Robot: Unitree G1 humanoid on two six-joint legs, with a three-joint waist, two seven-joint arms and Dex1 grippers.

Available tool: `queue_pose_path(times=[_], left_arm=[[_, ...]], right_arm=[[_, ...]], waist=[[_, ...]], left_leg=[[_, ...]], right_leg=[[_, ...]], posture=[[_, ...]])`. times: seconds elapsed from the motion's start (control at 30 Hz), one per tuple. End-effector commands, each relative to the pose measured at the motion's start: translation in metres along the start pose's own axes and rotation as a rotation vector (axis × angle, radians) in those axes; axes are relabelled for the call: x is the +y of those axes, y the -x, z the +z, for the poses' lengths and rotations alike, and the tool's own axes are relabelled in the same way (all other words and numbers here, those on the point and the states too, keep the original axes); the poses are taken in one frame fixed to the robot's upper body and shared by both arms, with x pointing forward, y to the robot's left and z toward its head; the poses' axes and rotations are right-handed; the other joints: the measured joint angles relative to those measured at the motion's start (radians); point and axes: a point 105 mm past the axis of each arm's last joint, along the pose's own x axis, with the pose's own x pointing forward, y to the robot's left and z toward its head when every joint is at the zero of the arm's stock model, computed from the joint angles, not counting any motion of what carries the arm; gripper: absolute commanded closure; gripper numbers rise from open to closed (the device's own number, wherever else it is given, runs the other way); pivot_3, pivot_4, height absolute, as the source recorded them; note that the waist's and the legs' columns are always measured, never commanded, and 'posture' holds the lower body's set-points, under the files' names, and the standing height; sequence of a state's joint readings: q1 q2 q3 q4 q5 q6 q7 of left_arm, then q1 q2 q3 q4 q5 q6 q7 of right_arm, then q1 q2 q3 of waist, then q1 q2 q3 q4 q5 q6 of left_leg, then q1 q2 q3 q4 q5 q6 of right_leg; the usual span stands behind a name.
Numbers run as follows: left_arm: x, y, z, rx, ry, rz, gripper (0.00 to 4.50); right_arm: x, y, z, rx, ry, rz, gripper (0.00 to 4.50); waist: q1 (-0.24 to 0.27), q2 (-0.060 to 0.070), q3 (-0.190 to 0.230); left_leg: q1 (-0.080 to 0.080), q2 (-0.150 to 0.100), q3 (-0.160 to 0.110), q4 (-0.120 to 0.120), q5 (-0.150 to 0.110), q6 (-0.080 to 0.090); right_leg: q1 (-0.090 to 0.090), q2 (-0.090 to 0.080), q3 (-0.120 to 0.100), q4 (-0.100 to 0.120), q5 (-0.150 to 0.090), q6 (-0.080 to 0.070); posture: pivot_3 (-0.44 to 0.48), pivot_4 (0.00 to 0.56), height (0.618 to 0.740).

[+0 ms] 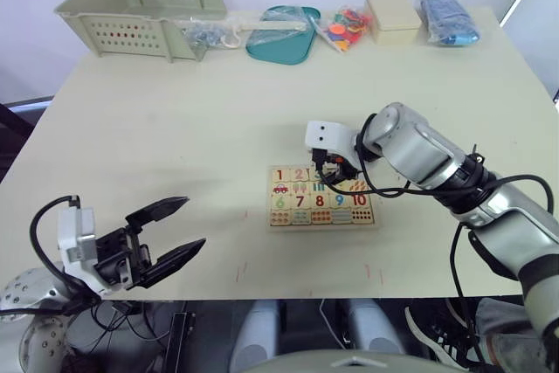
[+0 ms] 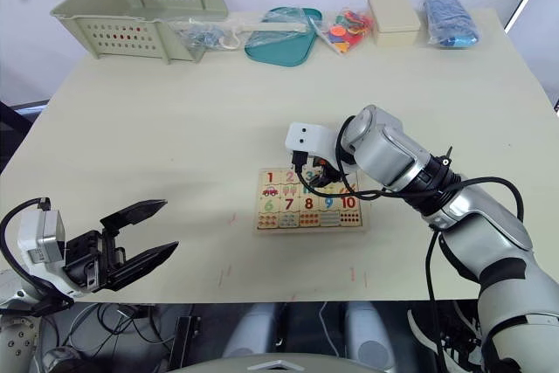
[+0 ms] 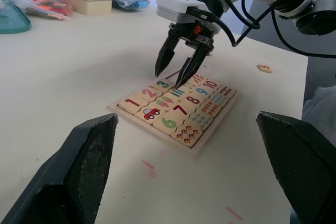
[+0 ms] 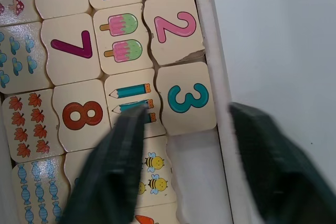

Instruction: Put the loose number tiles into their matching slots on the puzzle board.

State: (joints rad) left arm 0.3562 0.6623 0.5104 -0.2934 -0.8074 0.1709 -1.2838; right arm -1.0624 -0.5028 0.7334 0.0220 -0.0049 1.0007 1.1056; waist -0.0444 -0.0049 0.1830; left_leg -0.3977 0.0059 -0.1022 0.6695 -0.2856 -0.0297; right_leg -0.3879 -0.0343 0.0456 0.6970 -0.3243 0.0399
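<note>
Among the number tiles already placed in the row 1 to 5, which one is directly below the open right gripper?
The teal 3 tile. The right gripper hangs open straddling it, while the pink 2 tile lies beside it, outside the fingers.

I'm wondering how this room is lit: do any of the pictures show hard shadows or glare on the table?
Left eye view: the table is evenly lit, no glare, with only a faint, soft shadow beyond the open left hand. Right wrist view: the puzzle board shows no glare either, and the open right hand above it casts no hard-edged shadow.
</note>
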Motion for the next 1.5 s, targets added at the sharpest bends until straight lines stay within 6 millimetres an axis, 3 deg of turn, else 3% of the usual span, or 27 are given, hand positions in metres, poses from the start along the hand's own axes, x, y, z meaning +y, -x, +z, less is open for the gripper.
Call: queue_pose_path(times=[0.03,0.2,0.4,0.63,0.73,0.93,0.97,1.5], left_arm=[[-0.002,0.000,0.009,-0.012,-0.040,-0.010,0.00],[-0.002,0.000,0.010,-0.012,-0.040,-0.011,0.00],[-0.002,-0.001,0.010,-0.014,-0.041,-0.010,0.00],[-0.001,-0.002,0.011,-0.019,-0.042,-0.009,0.00],[-0.001,-0.002,0.011,-0.021,-0.042,-0.009,0.00],[-0.001,-0.003,0.011,-0.024,-0.042,-0.010,0.00],[-0.001,-0.003,0.011,-0.024,-0.042,-0.010,0.00],[-0.001,-0.002,0.011,-0.024,-0.044,-0.004,0.00]], right_arm=[[-0.002,0.005,0.008,-0.029,0.020,-0.014,0.01],[-0.006,0.007,0.010,-0.042,0.020,-0.038,0.01],[0.002,0.025,0.032,-0.246,0.005,0.029,0.01],[-0.005,0.031,0.030,-0.418,-0.067,0.058,0.01],[-0.009,0.029,0.024,-0.465,-0.099,0.069,0.85],[-0.015,0.019,0.010,-0.450,-0.119,0.058,4.14],[-0.015,0.017,0.009,-0.446,-0.121,0.059,4.45],[-0.023,0.003,-0.002,-0.384,-0.133,0.025,4.45]], waist=[[0.000,0.000,0.000],[0.000,0.000,0.000],[0.000,0.000,0.000],[0.000,-0.001,0.000],[0.000,-0.001,0.000],[-0.002,-0.001,0.000],[-0.002,-0.001,0.000],[-0.001,-0.001,0.000]], left_leg=[[0.000,0.000,0.000,0.000,0.000,0.000],[0.000,0.000,0.000,0.000,0.000,0.000],[0.000,0.000,0.000,0.000,0.000,0.000],[0.000,0.000,0.000,0.000,0.000,0.001],[0.000,0.000,0.000,0.000,0.000,0.001],[0.000,0.000,0.000,0.000,0.000,0.000],[0.000,0.000,0.000,0.000,0.000,0.000],[0.000,0.000,0.000,0.000,0.000,0.000]], right_leg=[[0.000,0.000,0.000,0.000,0.000,0.000],[0.000,0.000,0.000,0.000,0.000,0.000],[0.000,0.000,0.000,0.000,0.000,0.000],[0.000,0.000,0.000,0.000,0.000,0.000],[0.000,0.000,0.000,0.000,0.000,0.000],[0.000,0.001,0.000,0.000,0.000,0.000],[0.000,0.001,0.000,0.000,0.000,0.000],[0.000,0.001,0.000,0.000,0.000,0.000]], posture=[[0.000,0.150,0.740],[0.000,0.150,0.740],[0.000,0.150,0.740],[0.000,0.150,0.740],[0.000,0.150,0.740],[0.000,0.150,0.740],[0.000,0.150,0.740],[0.000,0.150,0.740]])
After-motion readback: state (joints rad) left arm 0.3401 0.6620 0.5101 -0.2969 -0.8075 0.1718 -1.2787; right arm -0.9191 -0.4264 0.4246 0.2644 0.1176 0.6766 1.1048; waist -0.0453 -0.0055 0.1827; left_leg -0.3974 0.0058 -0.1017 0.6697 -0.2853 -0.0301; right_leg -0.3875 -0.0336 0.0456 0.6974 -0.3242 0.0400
